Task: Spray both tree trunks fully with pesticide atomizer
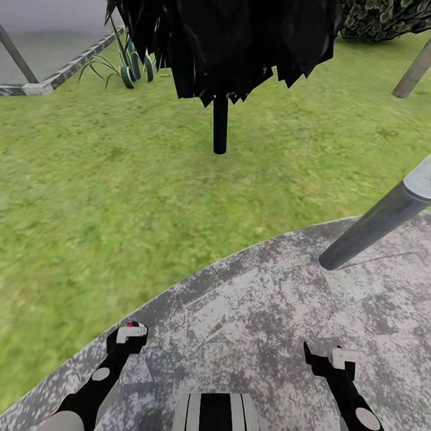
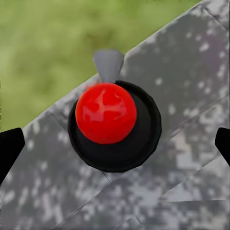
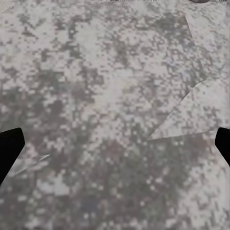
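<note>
Two end effectors low over paving. Left [image 1: 128, 333] spread wide, directly above atomizer [image 2: 113, 125], upright on paving [image 1: 269, 311]. Right [image 1: 326, 359] released, empty. Risk: off-centre descent tips atomizer; finger clips cap.

Round grey paved stone patch [image 1: 287, 311]: mottled, matt, rough-speckled, faint cracks. Blurry green grass lawn [image 1: 120, 179]: soft, matt. Slanted grey metal-looking pole [image 1: 374, 224] at 3 o'clock: smooth, slight sheen. Red dome [image 2: 106, 113] on dark-grey atomizer cap [image 2: 139, 139]: glossy, plastic-like; cap matt. Black tree foliage [image 1: 227, 36] at 12 o'clock: flat, dull
</note>
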Controlling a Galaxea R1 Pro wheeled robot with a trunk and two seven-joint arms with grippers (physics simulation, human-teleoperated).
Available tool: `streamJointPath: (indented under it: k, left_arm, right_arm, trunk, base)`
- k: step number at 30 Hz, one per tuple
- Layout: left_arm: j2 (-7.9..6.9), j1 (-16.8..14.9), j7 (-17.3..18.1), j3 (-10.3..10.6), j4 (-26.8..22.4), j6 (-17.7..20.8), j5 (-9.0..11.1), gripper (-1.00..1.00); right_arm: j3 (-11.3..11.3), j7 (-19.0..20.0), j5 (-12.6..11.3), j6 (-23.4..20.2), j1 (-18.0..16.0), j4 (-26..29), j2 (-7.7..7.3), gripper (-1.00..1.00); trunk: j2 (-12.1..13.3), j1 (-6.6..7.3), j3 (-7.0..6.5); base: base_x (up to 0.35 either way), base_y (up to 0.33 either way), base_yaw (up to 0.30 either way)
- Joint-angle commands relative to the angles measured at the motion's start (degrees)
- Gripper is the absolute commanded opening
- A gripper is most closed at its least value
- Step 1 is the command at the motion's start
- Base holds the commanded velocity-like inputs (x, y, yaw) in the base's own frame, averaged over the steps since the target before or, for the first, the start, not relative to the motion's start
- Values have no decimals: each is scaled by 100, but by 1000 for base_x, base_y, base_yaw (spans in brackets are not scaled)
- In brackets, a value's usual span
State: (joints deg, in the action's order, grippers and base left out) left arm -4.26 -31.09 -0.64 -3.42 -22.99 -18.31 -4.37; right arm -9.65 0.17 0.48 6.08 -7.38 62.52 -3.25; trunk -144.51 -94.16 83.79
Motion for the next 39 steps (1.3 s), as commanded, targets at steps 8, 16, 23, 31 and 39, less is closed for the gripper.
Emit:
streamJointPath:
  k: [8,16,23,31,39]
  left_arm:
    - [-3,6,-7,-27,5,-31,-46,100]
    - [-5,15,-7,-31,4,-32,-46,-100]
    - [-5,16,-7,-29,4,-32,-45,-100]
    - [-4,13,-7,-27,2,-32,-42,-100]
    - [-5,7,-7,-27,-4,-32,-40,-100]
  right_arm:
    - [-2,1,5,16,-2,-3,0,100]
    - [-2,1,5,16,-1,-4,0,100]
    - [-2,2,5,16,-3,-5,0,100]
    - [-2,1,5,16,-4,-7,0,100]
    - [-2,1,5,16,-2,-10,0,100]
  trunk:
    - [-1,1,-17]
    - [-1,1,-17]
    - [-1,1,-17]
    - [-1,1,-17]
    - [-1,1,-17]
  base:
    - [0,0,0]
    - [0,0,0]
    - [0,0,0]
    - [0,0,0]
    - [0,0,0]
